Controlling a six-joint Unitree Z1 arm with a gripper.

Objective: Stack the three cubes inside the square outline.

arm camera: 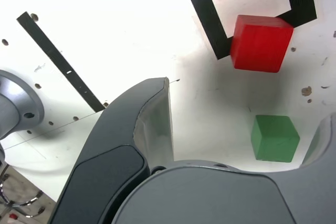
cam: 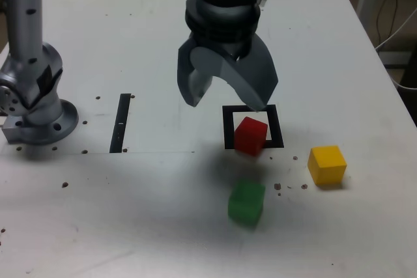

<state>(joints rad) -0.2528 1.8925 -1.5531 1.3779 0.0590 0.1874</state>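
Red cube (cam: 250, 135) covers the square outline's (cam: 227, 126) front edge; spread fingers (cam: 195, 86) leave its rear edge visible.

Gripper (cam: 225, 96) hangs above table (cam: 130, 43), jaws wide apart, nothing btwn them. Red cube (cam: 250, 135) sits on square outline (cam: 227, 128), over its near edge. Green cube (cam: 246, 202) at 6 o'clock from red; yellow cube (cam: 326, 165) at 4 o'clock.
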